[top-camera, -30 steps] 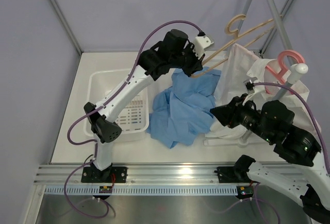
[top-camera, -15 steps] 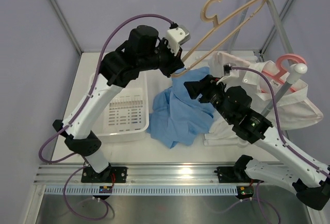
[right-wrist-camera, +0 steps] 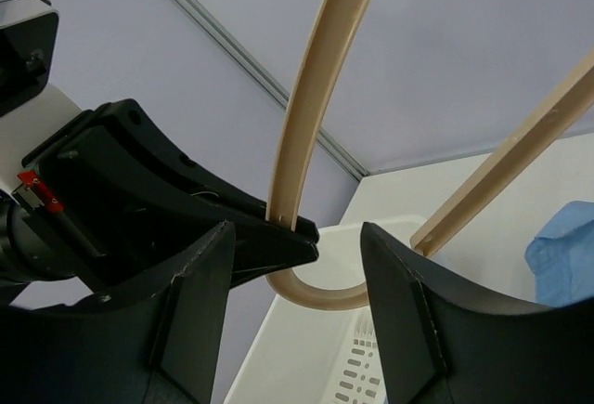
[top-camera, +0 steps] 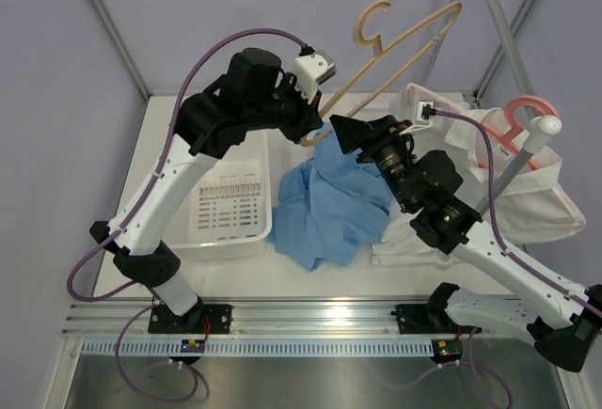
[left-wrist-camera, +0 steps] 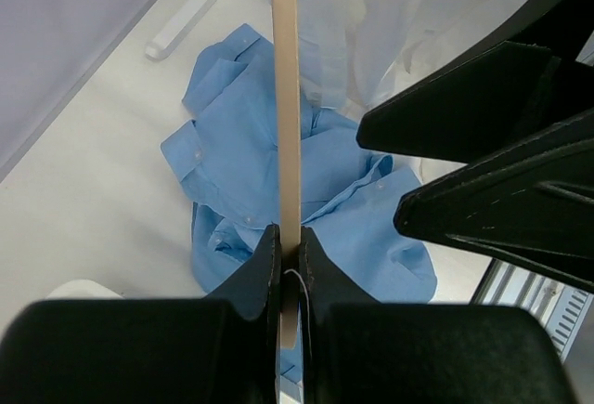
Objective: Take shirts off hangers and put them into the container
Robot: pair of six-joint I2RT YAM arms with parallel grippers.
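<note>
Left wrist, tan hanger clamped between fingers

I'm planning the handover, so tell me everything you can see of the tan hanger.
The tan hanger is thin, smooth and wood-coloured, with a curved hook and two slim bars joined by a rounded bend. It is bare, with no shirt on it, and it is held up in the air at a tilt, the hook standing up from the middle of the upper bar. The left hand is shut on it near the bend. The right hand is open, with a finger on either side of that bend, not gripping.
</note>
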